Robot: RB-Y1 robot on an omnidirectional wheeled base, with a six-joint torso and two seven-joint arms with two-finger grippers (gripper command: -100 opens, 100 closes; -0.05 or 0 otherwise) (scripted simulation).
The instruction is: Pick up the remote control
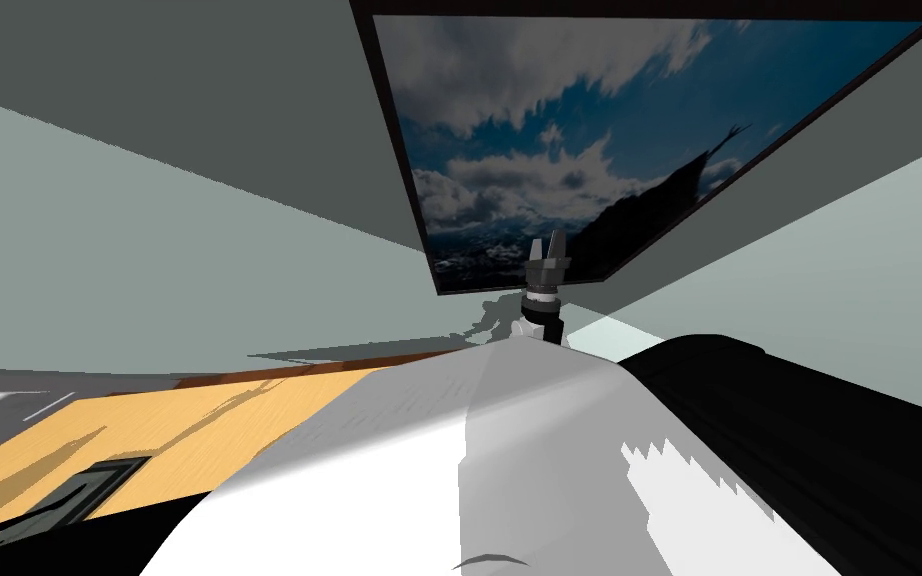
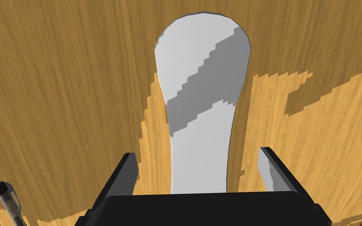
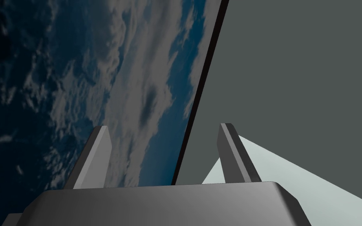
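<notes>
- The left gripper (image 2: 198,154) stood wide open over the wooden counter (image 2: 58,98). Its two fingers (image 2: 269,172) sat on either side of the narrow end of the remote control (image 2: 202,78). A strip of bare wood showed between each finger and the remote control, so the gripper had hold of nothing.
- A pen (image 2: 7,200) with a pale barrel and a dark tip lay on the same counter. It was out beyond one finger and well apart from the remote control.
- The remote control was plain white and long. It was slim where it passed between the fingers and widened to a rounded head past the fingertips. It lay flat on the wood, with a grey band of shadow slanting across its middle.
- In the head view, the counter (image 1: 199,420) ran as a tan strip across the lower left of the frame.
- The right gripper (image 1: 546,248) was held up in the middle of the head view's frame, above the counter's level. Its fingers were spread apart and empty.
</notes>
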